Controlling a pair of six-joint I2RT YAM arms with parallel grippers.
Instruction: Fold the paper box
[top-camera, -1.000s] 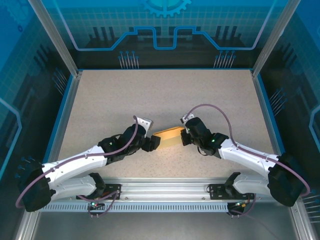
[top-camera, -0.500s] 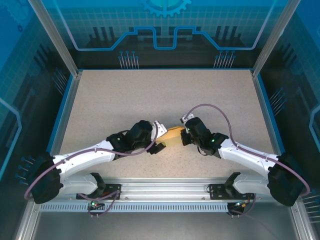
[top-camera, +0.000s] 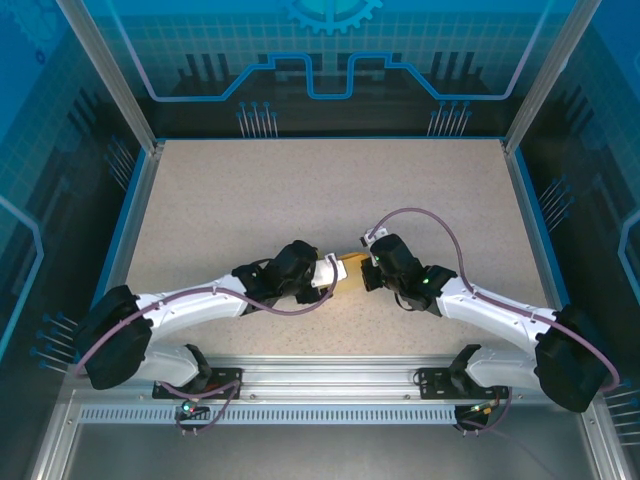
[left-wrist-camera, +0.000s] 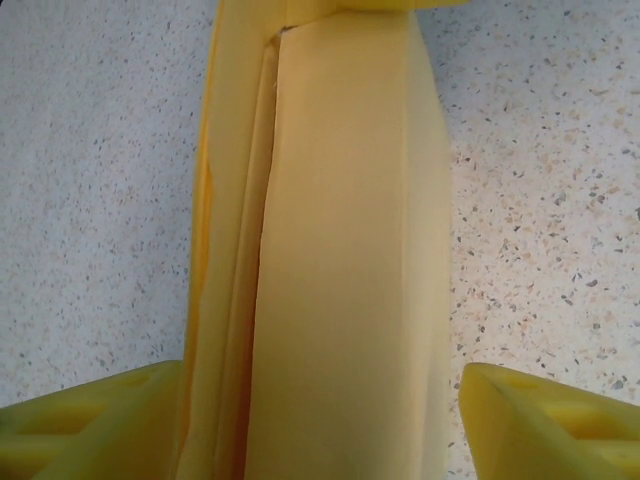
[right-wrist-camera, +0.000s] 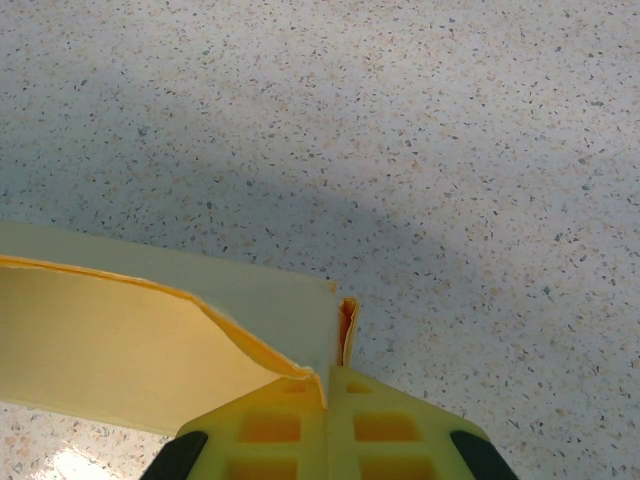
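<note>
Box: a pale yellow thin-card paper box (left-wrist-camera: 340, 250) is found mid-worktop (top-camera: 300, 190) (speckled beige surface), btwn both arms.
L side: the left gripper (left-wrist-camera: 320, 400) is spread, straddling one end of the box. One finger is seen against the card side, the other apart from it; nothing is pinched.
R side: the right gripper (right-wrist-camera: 328, 385) is pressed together, pinching a thin card edge at the opp. end.
Done: long panels are folded over into a flattish sleeve, w/ an overlap seam running lengthwise.
Left: the seam is judged not fully shut. The wall near the R pinch is bowed open, and end flaps prob. remain to be tucked.
Progress: judged approx. past halfway.
</note>
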